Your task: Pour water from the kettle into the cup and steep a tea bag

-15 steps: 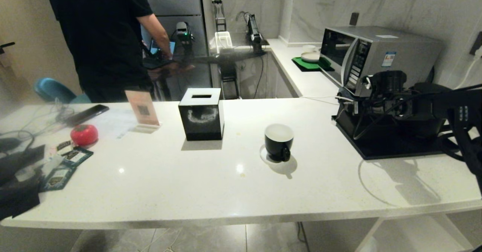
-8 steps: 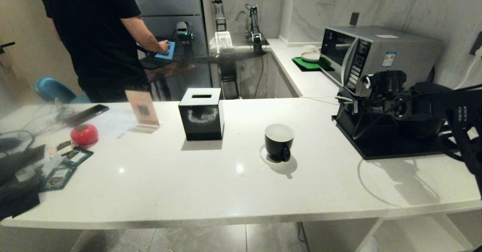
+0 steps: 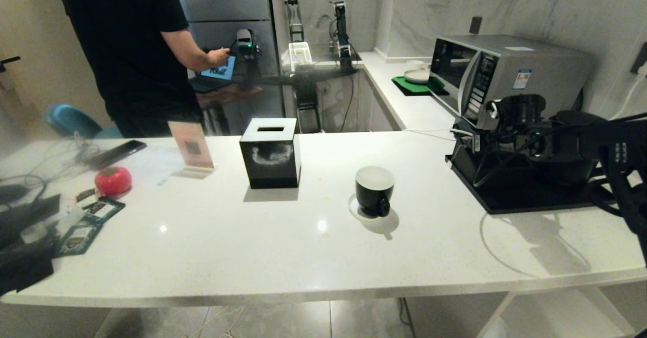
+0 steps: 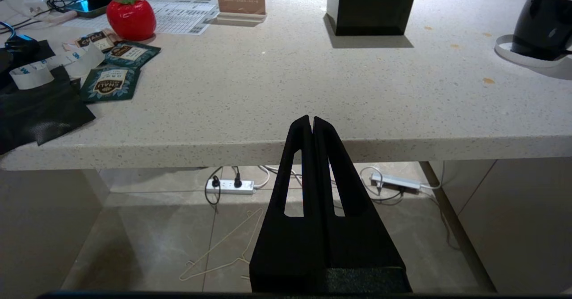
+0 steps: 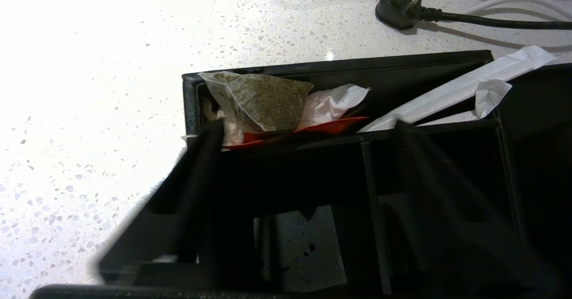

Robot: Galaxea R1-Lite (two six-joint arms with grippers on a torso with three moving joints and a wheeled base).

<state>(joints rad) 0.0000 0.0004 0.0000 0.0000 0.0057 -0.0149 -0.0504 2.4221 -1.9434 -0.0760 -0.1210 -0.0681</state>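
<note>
The right gripper is seen in the right wrist view lowered into a black compartmented organiser tray at the right end of the bench; its fingers are parted but blurred, and appear to have narrowed from a wider spread, i.e. a closing stroke seems to be under way; nothing is gripped yet. A pyramid tea bag is lying in the tray's corner compartment, approx. between the two fingers, atop white paper and something red; a white wrapped stick is propped across the next compartment. In the head view the right arm is unmoved vs. a second ago, so only the fingers have changed; in the background a person in a black shirt has shifted an arm toward a tablet.

Judged from this: the tea-bag pick is the step in hand, and closure on the bag is probably imminent; the thin mesh may slip or drag the paper beneath, so a firm pinch on the bag's upper part will be needed.

The cup is standing upright mid-bench on a white coaster, well apart from the tray; no water can be made out in it. The kettle cannot be picked out in any view; it may be hidden behind the arm. The left gripper is parked in front of the bench edge, fingers pressed together, holding nothing. A black tissue box and tea sachets lie untouched to the left.
</note>
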